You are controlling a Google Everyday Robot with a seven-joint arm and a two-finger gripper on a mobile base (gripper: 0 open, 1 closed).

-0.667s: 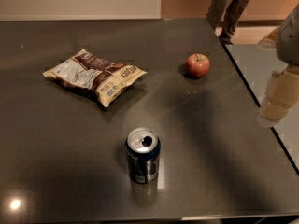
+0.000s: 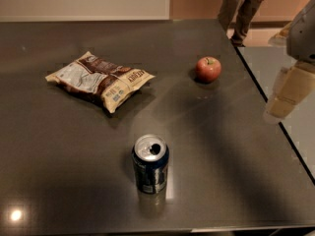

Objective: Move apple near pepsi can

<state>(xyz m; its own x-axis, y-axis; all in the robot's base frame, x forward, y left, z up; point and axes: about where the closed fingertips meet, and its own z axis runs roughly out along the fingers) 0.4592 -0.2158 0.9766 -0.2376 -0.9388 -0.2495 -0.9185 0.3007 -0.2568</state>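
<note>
Little change is noted against the frame a moment earlier. The small round red apple with yellow patches is found at the same spot, on the far right part of the dark grey glossy counter. The dark blue pepsi can with a silver opened top is unmoved too, upright near the front edge. The cream-coloured end effector is seen at the right side, past the counter's right edge, shifted only slightly if at all. Its state is fully open. Nothing is held by it, and the apple is not touched.

Meaning for the task: the reach is judged not yet begun in earnest; apple and can are well apart.

Edges and room: the apple is near the right edge, which runs diagonally toward the front right. A paler grey surface is seen beyond that edge. Open counter is left between apple and can, and to the can's right. A crumpled brown-and-white snack bag lies on the left, away from that path. A standing person's legs are seen past the far right corner.
</note>
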